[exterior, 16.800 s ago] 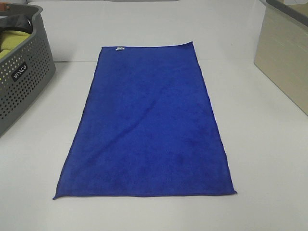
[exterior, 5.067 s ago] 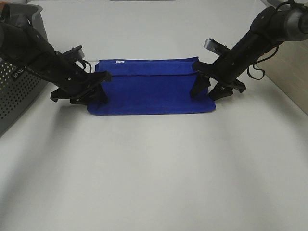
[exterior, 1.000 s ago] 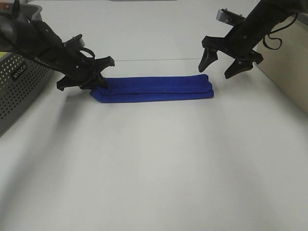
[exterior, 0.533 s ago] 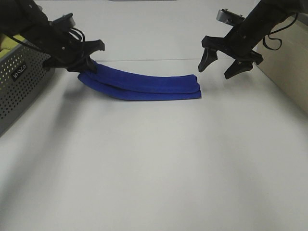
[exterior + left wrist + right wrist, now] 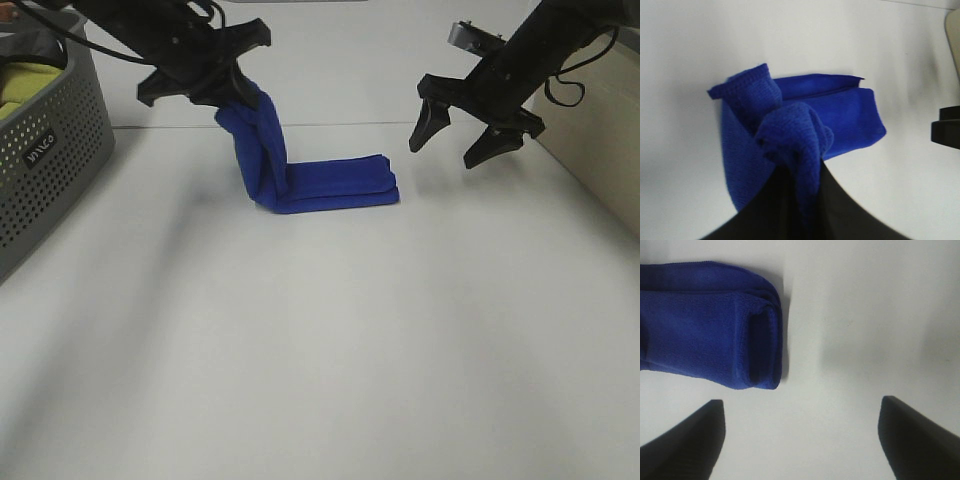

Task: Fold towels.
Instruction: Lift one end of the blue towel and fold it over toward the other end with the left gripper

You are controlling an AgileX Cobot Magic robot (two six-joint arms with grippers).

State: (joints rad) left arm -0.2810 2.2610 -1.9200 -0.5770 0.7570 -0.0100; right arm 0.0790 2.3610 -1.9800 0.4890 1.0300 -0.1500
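The blue towel is folded into a long narrow strip on the white table. My left gripper is shut on its left end and holds that end up, so the strip bends upright while its right part lies flat. In the left wrist view the bunched end sits in the jaws. My right gripper is open and empty, above the table to the right of the towel's free end.
A grey perforated laundry basket with cloth in it stands at the left edge. A beige box stands at the back right. The white table stretches bare toward the front.
My left gripper has lifted the towel's left end up and carried it rightward, bending the strip upright; the right end slid a little left. The right gripper has moved down and across over the table and is open.
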